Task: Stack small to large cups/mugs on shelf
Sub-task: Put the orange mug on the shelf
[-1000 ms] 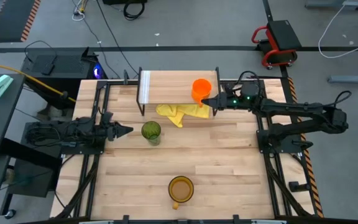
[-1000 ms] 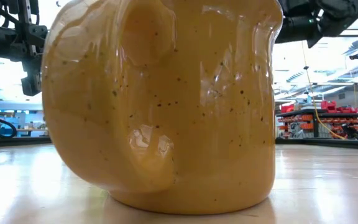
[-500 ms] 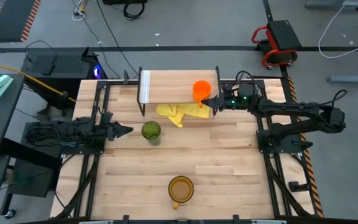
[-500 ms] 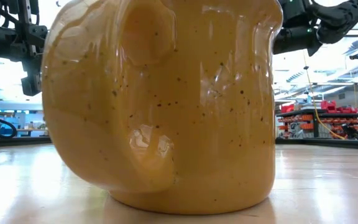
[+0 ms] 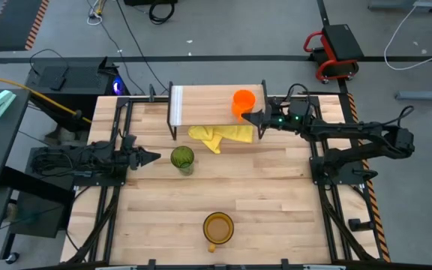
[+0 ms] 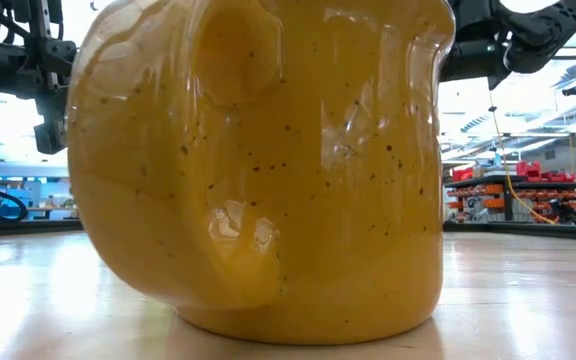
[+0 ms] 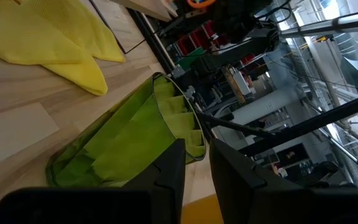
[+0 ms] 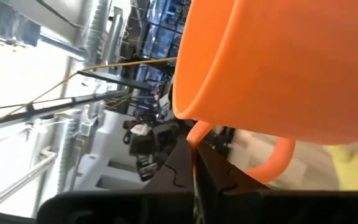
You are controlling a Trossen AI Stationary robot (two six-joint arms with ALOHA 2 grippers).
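Note:
The small orange mug (image 5: 244,102) hangs over the right part of the shelf's wooden top board (image 5: 201,105), with my right gripper (image 5: 250,118) shut on it. The green tumbler (image 5: 183,158) stands on its base on the table left of centre. My left gripper (image 5: 156,157) waits just left of it, open by a narrow gap (image 7: 196,167) with nothing between the fingers. The amber mug (image 5: 218,227) stands on its base near the table's near edge and fills the low view (image 6: 258,170). My right gripper pinches the orange mug's thin handle (image 8: 197,134) between its two fingers. The fingers lie about level and come from the table's right. The mug's body (image 8: 278,62) sits beyond the fingertips, over the shelf board; whether it rests on the board I cannot tell.
A yellow cloth (image 5: 220,135) lies on the table at the shelf's near side, partly under it. The shelf's black legs (image 5: 172,129) stand at its corners. Bare tabletop (image 5: 276,195) lies between the tumbler, the amber mug and the right arm's base.
My right gripper has tipped a little and carried the orange mug a short way toward the table's far edge, farther over the shelf board. It has stayed shut on the handle.

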